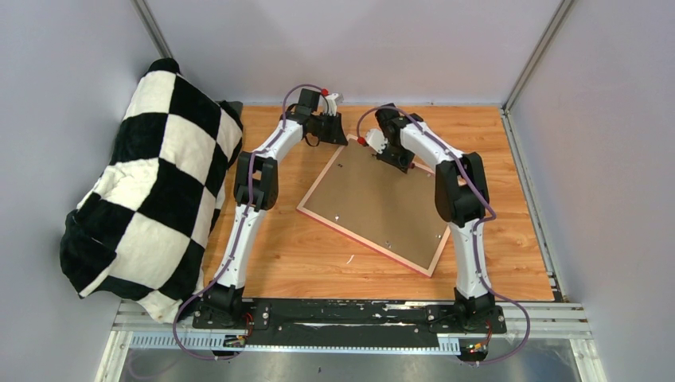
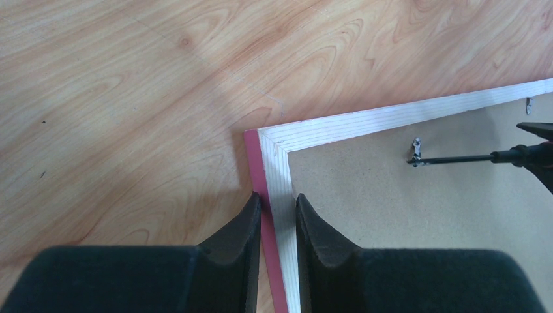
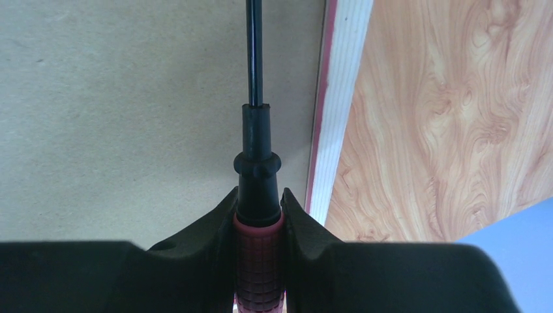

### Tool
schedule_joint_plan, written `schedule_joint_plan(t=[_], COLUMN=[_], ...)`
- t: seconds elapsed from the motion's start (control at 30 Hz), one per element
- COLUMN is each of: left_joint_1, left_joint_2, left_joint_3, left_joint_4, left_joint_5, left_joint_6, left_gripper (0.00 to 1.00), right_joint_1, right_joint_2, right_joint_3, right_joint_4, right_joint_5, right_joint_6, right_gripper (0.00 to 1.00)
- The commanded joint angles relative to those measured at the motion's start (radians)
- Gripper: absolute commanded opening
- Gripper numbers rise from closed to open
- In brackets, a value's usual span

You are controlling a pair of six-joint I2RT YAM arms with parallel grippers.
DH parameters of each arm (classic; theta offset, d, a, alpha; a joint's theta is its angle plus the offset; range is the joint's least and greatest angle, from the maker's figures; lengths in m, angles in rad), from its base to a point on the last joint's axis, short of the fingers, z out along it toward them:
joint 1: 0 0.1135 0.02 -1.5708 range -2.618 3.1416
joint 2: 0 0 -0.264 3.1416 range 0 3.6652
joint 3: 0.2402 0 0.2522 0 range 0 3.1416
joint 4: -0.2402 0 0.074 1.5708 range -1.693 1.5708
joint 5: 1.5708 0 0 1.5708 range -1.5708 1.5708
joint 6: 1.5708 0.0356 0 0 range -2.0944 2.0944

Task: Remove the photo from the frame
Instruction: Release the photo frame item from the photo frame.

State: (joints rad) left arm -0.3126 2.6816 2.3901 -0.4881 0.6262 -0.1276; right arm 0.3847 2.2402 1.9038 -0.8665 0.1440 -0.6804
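**A:** Wooden tabletop [image 1: 318, 267] inside grey walls, with a checkered cushion [image 1: 151, 191] slumped at the left. How far along is the job?

**B:** Early, I'd say. The frame [image 1: 358, 240] lies face down in the middle, with its pink edge showing along the near side. The brown backing board [image 1: 374, 203] covers the whole back.

**A:** And the photo?

**B:** Nowhere to be seen. I judge it sits under that board, inside the frame.

**A:** Any fastenings?

**B:** Small metal clips [image 1: 387, 244] dot the board's edges. I can't tell whether any are turned aside. Farther back, the right gripper [image 3: 259, 208] has its jaws pinching a screwdriver [image 3: 257, 163] by the red handle. The tip is at one clip [image 2: 415, 149] near the far corner.

**A:** The left gripper [image 2: 278, 212]?

**B:** Its jaws pinch the frame's rail just beside that corner, apparently to steady it.

**A:** So what's left?

**B:** Nearly everything: freeing the clips, lifting the board off, then taking the photo out.
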Motion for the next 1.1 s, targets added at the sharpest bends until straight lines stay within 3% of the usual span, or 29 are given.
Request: schedule_joint_plan(t=[0.0, 0.23, 0.47, 0.6, 0.73, 1.07], left_joint_1=[-0.023, -0.022, -0.021, -0.020, -0.020, -0.020], left_joint_2=[0.070, 0.070, 0.066, 0.064, 0.060, 0.054], left_joint_3=[-0.031, -0.033, -0.041, -0.044, -0.053, -0.064], left_joint_4=[-0.097, -0.095, -0.090, -0.087, -0.080, -0.074], left_joint_5=[0.029, 0.032, 0.033, 0.038, 0.040, 0.045], left_joint_6=[0.002, 0.001, 0.002, 0.002, 0.001, 0.002], left_gripper=[0.04, 0.04, 0.04, 0.04, 0.04, 0.04], right_joint_1=[0.025, -0.017, -0.200, -0.286, -0.297, -0.349], right_joint_2=[-0.071, -0.263, -0.453, -0.496, -0.523, -0.450], right_joint_3=[-0.016, -0.134, -0.392, -0.476, -0.534, -0.504], right_joint_4=[-0.025, -0.034, -0.038, -0.039, -0.042, -0.046], right_joint_5=[0.004, 0.072, 0.030, 0.028, 0.053, 0.058], right_joint_6=[-0.024, -0.019, -0.037, -0.052, -0.078, -0.005], right_gripper=[0.00, 0.00, 0.00, 0.00, 0.00, 0.00])
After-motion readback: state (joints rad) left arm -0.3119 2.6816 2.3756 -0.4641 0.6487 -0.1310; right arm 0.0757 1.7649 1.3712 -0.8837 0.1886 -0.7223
